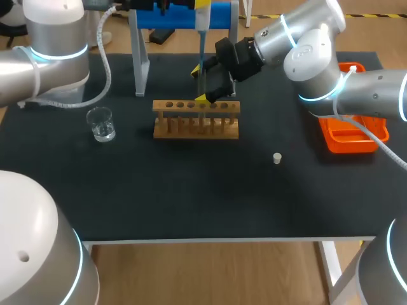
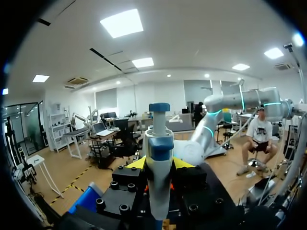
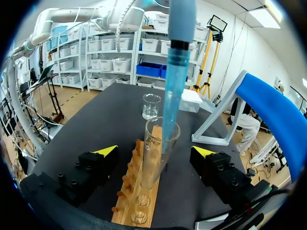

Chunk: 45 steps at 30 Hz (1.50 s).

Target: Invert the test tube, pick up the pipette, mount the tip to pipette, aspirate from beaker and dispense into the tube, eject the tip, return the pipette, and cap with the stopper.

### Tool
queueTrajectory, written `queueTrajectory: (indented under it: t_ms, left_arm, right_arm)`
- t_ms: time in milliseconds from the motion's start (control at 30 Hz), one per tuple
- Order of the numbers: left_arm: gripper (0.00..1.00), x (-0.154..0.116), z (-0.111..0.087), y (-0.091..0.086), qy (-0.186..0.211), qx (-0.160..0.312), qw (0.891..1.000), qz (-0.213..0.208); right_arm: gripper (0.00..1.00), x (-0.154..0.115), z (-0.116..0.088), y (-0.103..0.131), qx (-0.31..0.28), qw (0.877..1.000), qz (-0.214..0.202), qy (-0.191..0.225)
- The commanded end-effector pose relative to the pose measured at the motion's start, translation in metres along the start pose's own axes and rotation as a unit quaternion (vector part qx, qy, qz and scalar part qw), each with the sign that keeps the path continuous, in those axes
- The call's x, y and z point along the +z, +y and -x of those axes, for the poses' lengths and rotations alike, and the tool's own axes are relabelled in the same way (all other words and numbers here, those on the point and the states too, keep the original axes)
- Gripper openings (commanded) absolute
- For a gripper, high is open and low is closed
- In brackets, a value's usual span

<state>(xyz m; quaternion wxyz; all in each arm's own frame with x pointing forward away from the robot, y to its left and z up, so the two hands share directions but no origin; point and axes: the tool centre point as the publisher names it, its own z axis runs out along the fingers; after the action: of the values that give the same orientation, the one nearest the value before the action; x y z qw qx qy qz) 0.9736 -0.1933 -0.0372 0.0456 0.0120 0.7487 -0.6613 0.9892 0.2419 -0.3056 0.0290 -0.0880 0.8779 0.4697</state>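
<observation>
While the test tube [image 3: 154, 165] stands upright, mouth up, in a hole of the wooden rack [image 1: 196, 128] near table ctr, the blue pipette tip [image 3: 172, 96] comes straight down into it, w/ its lower end past the glass rim and inside the tube. The tip is mounted on the pipette [image 2: 158, 191], a white body w/ a blue collar and blue plunger knob. The L gripper [image 2: 159, 164] has the pipette clamped, one yellow tip pressed to each side of the body, high over the rack. The R gripper [image 3: 156, 151] sits low at the rack w/ the tube btwn its fingers, but they are spread wide, well apart from the glass on both sides, holding nothing.

The beaker [image 1: 101, 124], clear w/ some liquid, stands on the dark table [image 1: 191, 197] to the L of the rack, apart from it. The small white stopper [image 1: 277, 158] lies alone on the mat, to the R of the rack and nearer the front edge. Behind the rack is the pipette stand [image 1: 184, 16], blue bar on white legs. An orange tray [image 1: 346, 136] sits at the R edge under the R arm.
</observation>
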Motion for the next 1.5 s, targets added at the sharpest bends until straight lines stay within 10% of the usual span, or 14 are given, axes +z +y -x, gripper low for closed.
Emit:
queueTrajectory:
  t_ms: [33,1500]
  left_arm:
    - [0.00,0.000,-0.001,0.002,-0.001,0.000,1.000,-0.001]
    - [0.00,0.007,0.001,0.025,-0.005,-0.017,1.000,-0.003]
  right_arm:
    - [1.00,0.000,0.001,0.000,0.000,1.000,0.000,0.001]
    - [1.00,0.000,0.001,0.000,0.000,1.000,0.000,0.001]
